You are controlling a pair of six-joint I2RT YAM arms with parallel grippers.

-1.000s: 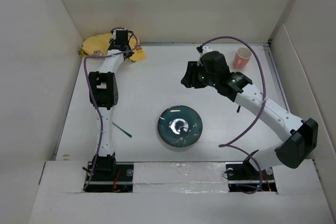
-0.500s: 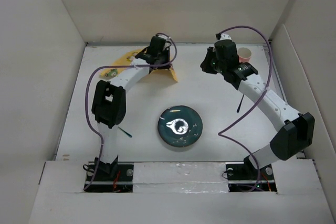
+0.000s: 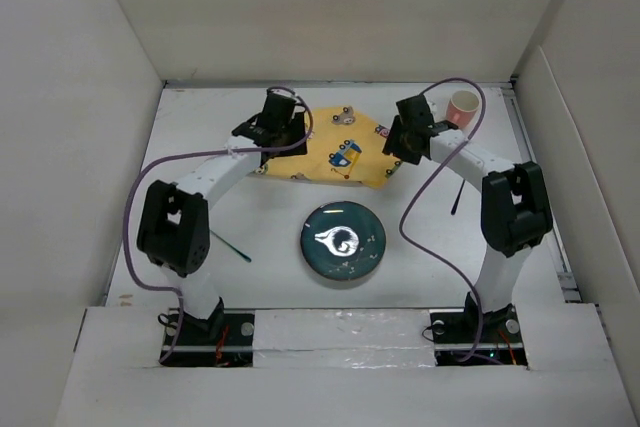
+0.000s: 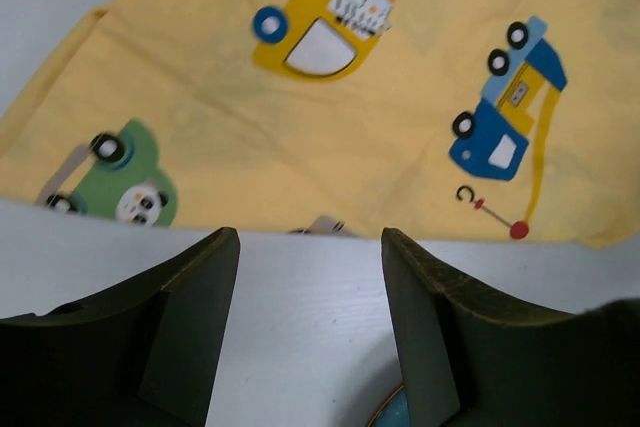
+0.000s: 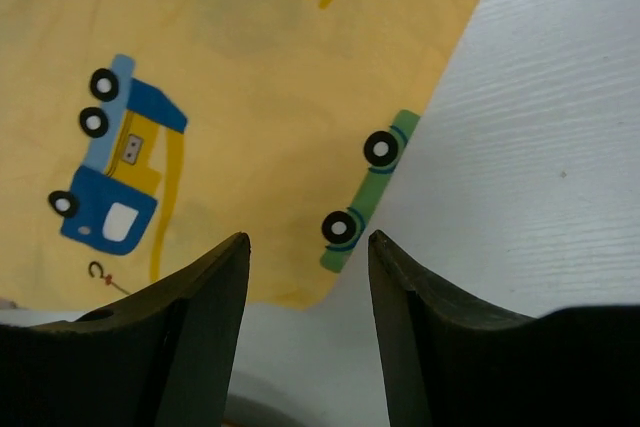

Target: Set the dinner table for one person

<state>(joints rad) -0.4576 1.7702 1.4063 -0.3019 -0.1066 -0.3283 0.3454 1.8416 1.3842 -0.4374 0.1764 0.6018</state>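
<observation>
The yellow cartoon-car mat (image 3: 330, 152) lies spread flat on the white dinner table (image 3: 270, 217), behind the teal plate (image 3: 343, 239). My left gripper (image 3: 264, 139) hovers at the mat's left end and my right gripper (image 3: 398, 147) at its right end. In the left wrist view the left gripper (image 4: 310, 247) is open over bare table (image 4: 300, 327), at the edge of the mat (image 4: 320, 97). The right wrist view shows the right gripper (image 5: 308, 247) open above a corner of the mat (image 5: 250, 97). Nothing is between either pair of fingers.
A pink cup (image 3: 462, 107) stands at the back right, close behind my right arm. A thin green utensil (image 3: 232, 247) lies left of the plate, and a thin dark one (image 3: 455, 200) right of it. White panel walls (image 3: 80, 147) close in the table.
The mat has been carried from the back left corner to the middle and spread flat. Both grippers have let go of it and opened.
</observation>
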